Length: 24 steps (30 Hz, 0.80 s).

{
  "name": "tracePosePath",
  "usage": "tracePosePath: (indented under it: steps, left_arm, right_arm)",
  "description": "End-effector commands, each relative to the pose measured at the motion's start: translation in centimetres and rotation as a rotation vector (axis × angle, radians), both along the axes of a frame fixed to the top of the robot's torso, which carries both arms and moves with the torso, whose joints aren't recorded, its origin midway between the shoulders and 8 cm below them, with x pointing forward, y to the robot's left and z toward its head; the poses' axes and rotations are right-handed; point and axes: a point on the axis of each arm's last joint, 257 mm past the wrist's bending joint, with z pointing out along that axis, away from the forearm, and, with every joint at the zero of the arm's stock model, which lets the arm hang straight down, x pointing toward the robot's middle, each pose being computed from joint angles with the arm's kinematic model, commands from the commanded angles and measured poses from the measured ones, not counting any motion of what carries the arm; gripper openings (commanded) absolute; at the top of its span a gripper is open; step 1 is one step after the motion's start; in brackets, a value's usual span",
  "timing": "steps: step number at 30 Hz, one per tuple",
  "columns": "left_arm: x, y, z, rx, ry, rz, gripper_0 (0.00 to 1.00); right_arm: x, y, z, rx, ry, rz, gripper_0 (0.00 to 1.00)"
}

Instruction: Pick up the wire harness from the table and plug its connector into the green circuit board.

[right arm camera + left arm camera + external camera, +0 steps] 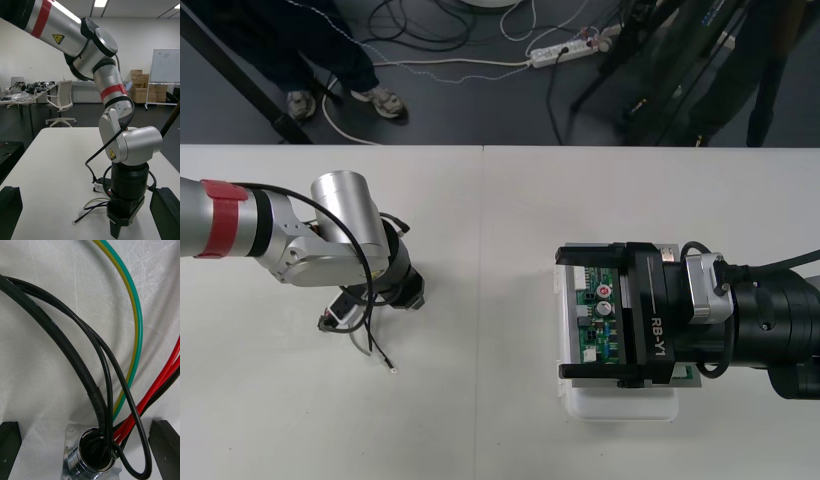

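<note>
While right end effector gapes over board, left end effector straddles socket, released.

White "RB-Y1" lettering on black body of right gripper, just behind its fingers. Lower warning sticker, yellow triangle, on silver link of left arm, above fingers of left gripper. Upper warning sticker, same kind, on link far above those fingers. Symbols inside triangles too small to read. Print on green circuit board, between right fingers, illegible.
</note>
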Motion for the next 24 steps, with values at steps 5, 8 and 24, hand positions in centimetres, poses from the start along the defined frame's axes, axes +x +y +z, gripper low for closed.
tracePosePath:
  steps: [5,8,24]
  left_arm:
    - [1.35,-1.91,1.08,0.002,-0.037,-0.117,0.95]
    - [1.31,-1.81,0.98,0.005,-0.037,-0.120,0.88]
    - [1.35,-1.15,0.75,0.023,-0.038,-0.124,0.71]
  right_arm:
    - [-0.72,0.25,0.57,0.010,-0.065,0.005,1.00]
    - [-0.65,0.17,0.60,0.010,-0.066,0.002,1.00]
    - [-0.63,0.12,0.57,0.010,-0.061,0.001,1.00]
